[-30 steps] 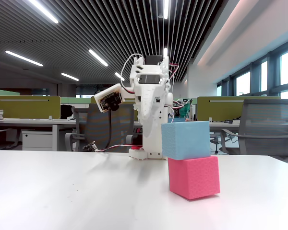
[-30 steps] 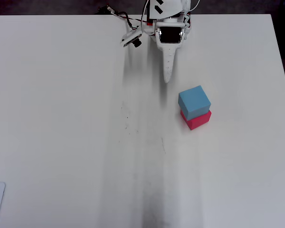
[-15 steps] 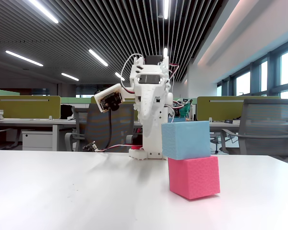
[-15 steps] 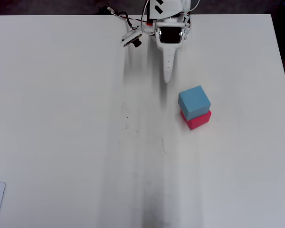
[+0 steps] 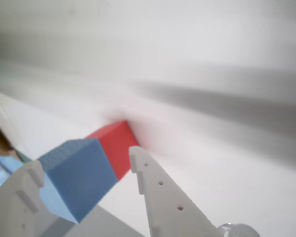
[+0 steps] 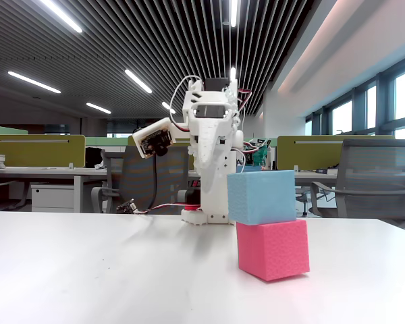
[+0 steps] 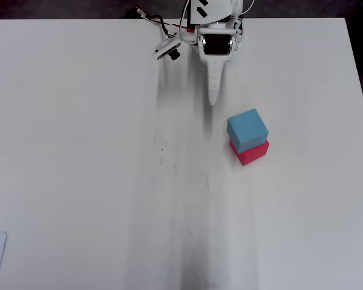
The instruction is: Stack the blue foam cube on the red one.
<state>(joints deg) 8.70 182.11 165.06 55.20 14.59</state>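
My tool (image 7: 213, 96) hangs released and empty, just short of the blue foam cube (image 6: 261, 196), which sits on the red one (image 6: 273, 249), slightly offset, on the bench (image 7: 97, 169).

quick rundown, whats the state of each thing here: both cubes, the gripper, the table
blue cube: resting on top of the red cube, shifted a little off its edges, not held
red cube: flat on the table, carrying the blue cube
gripper: pulled back near the arm's base, apart from the stack, holding nothing; partly open
table: white, with faint dark smudges down the middle
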